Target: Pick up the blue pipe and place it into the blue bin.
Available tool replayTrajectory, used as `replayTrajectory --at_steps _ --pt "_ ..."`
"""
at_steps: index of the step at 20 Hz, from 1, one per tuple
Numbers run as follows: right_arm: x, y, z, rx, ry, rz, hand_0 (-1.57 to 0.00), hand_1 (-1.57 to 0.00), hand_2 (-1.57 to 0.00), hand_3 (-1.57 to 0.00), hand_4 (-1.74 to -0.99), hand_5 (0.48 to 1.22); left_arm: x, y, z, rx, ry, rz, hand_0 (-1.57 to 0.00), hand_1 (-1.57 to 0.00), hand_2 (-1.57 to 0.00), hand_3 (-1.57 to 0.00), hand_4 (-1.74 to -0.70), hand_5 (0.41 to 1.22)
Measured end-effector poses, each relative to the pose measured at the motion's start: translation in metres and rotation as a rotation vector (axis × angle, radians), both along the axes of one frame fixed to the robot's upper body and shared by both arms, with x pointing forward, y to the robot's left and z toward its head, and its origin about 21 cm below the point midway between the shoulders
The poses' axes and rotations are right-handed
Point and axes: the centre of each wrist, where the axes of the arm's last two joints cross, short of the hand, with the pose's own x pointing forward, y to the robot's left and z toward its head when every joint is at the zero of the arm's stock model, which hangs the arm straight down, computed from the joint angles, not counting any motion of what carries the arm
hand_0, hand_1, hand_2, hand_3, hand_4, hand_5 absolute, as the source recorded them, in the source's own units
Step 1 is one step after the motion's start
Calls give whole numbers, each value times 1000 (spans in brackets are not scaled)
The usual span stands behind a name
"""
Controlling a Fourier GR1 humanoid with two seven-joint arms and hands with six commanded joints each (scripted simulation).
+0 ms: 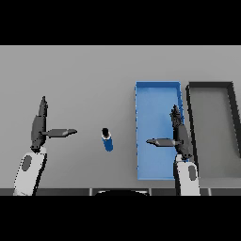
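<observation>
The pipe (107, 140) lies on the grey table (84, 75), between the two hands and just left of the bin (157, 87). Nothing holds or touches it, so the pick-up has not begun; grasp, lift, carry and release into the bin all remain, as far as this view shows. The bin holds nothing that can be seen.

The pipe's long axis runs roughly away from the robot, tilted slightly, with its dark open end toward the far side of the table and its blue body toward the near side. Whether it lies flat or stands leaning cannot be told for sure from above; it looks short and foreshortened.

The right hand (181, 136) hovers over the right part of the bin, fingers straight and released, thumb stretched out to the left, grasping nothing. The left hand (38, 127) shows at the left of the table, well apart from the pipe, fingers likewise straight, thumb pointing right toward the pipe, holding nothing.

Right of the bin, just beside it, sits a dark tray (233, 117).
</observation>
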Motion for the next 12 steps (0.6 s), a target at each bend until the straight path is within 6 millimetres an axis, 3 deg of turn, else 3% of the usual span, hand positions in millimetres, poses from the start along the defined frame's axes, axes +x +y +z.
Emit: replayTrajectory --at_steps 6,8,12 --pt "-2 -5 -2 1 5 0 1 1 1 1 -1210 594 -2 -7 -2 3 -14 -8 1 1 1 1 -967 594" --pt "-10 -20 10 -233 -107 99 1 1 1 1 -1198 589 -4 14 7 126 5 -247 1 1 1 1 -970 596" --pt "-19 -18 13 -347 -106 157 1 1 1 1 -1191 587 -6 24 10 177 16 -381 1 1 1 1 -967 598"
